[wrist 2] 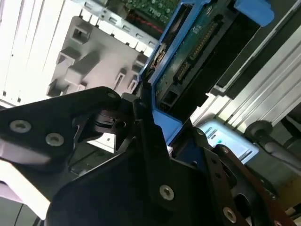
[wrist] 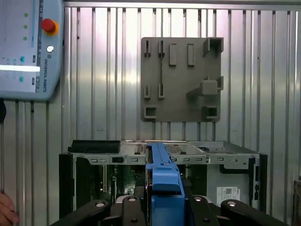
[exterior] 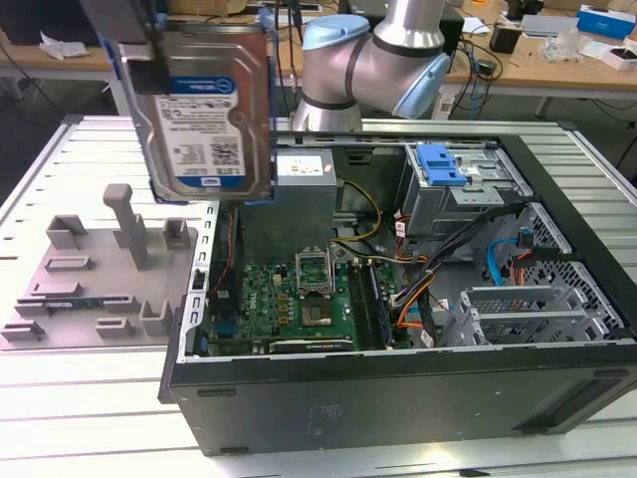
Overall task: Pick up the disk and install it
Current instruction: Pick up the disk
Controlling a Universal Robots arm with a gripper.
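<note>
The disk [exterior: 209,115], a silver hard drive with a blue-and-white label and a blue carrier frame, hangs high in the air at the exterior view's upper left. It is above the gap between the grey fixture plate [exterior: 95,274] and the open computer case [exterior: 398,388]. My gripper [exterior: 154,45] is shut on its upper edge. In the second wrist view the black fingers [wrist 2: 141,117] clamp the blue frame, and the disk [wrist 2: 197,52] shows its green circuit side. In the first wrist view the disk's blue edge [wrist: 162,172] stands between the gripper [wrist: 164,207] arms, over the case.
Inside the case sit a motherboard [exterior: 299,294], a grey power supply [exterior: 304,189] and a silver drive cage with a blue latch [exterior: 443,164]. Cables [exterior: 448,269] cross the middle. A teach pendant [wrist: 28,47] and a person's hand [wrist: 4,209] show beside the slatted table [wrist: 103,94].
</note>
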